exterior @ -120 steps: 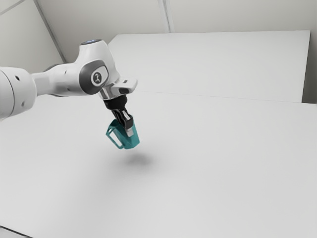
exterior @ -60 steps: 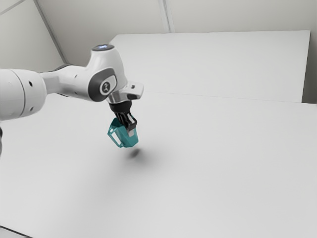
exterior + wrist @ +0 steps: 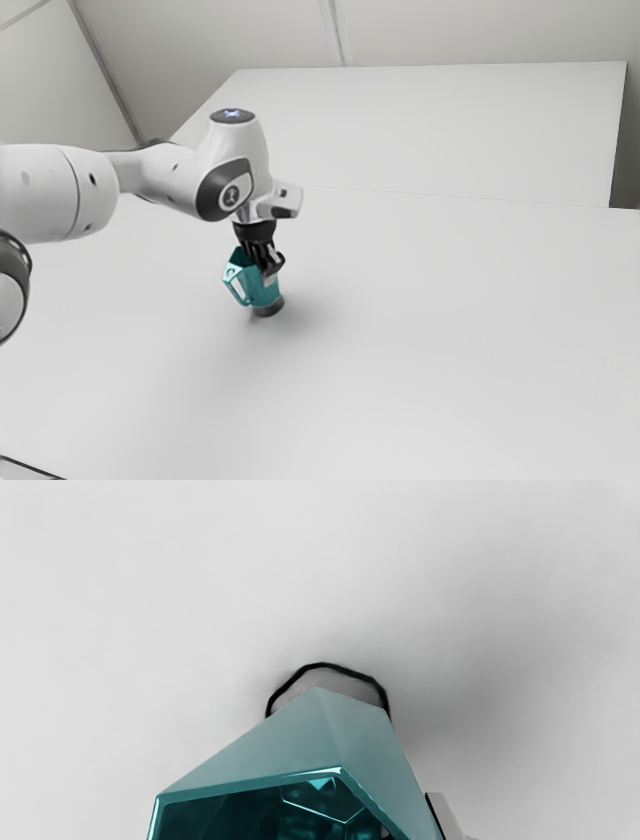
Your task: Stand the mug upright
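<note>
The pale table (image 3: 450,350) is offering plenty of level room, and the white arm (image 3: 150,175) is reaching over it, so a slow, straight descent is looking wisest. The black gripper (image 3: 268,272) is clamping the mug's wall. The teal mug (image 3: 258,290) is hanging low over the table or just meeting it, which I cannot tell, and is leaning its open rim toward the exterior view's left. Righting it well is calling for a gentle wrist turn until the base is sitting flat. The handle (image 3: 237,283) is jutting from the leaning side, possibly dragging the mug over if the fingertip (image 3: 442,810) is parting too early.
</note>
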Tool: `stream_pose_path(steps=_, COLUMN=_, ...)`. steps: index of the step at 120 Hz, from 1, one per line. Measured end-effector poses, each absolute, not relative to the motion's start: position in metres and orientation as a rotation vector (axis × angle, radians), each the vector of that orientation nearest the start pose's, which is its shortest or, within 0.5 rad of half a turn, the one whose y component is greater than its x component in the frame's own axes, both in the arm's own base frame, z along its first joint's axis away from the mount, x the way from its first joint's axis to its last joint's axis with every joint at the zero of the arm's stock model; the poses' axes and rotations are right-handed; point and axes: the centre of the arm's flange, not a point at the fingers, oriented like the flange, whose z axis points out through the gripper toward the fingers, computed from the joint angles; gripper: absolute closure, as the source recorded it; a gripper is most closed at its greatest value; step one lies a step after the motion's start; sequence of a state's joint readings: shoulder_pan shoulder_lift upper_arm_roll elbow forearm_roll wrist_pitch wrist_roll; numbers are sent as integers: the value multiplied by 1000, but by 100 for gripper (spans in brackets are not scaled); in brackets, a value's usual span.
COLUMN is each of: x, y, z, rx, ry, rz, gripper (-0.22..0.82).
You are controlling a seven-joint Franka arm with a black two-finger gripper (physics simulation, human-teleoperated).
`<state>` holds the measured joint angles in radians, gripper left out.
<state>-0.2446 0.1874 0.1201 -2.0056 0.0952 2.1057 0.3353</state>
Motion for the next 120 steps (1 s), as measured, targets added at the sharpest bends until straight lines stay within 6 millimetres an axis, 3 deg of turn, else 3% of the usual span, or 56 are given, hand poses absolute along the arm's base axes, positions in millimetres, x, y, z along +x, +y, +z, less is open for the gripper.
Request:
stream_pose_path(steps=24, x=576, y=-71, z=350, rx=-2949, ry=752, rz=148, gripper=76)
stream_pose_path(steps=42, x=577, y=-71, z=351, rx=-2958, ry=742, rz=141, gripper=43)
stream_pose_path(steps=53, x=577, y=-71, z=359, rx=-2964, ry=735, rz=120, gripper=28)
stream_pose_path(steps=77, x=570, y=-70, z=414, rx=-2976, ry=719, rz=-2, gripper=11)
stream_pose_path(steps=95, x=571, y=-77, z=489, rx=-2992, ry=674, rz=-84, gripper=5)
stream_pose_path(steps=106, x=572, y=-81, z=524, rx=-3009, ry=651, rz=-87, gripper=3)
stream_pose_path(steps=120, x=568, y=-85, z=542, rx=-3031, ry=628, rz=-32, gripper=2)
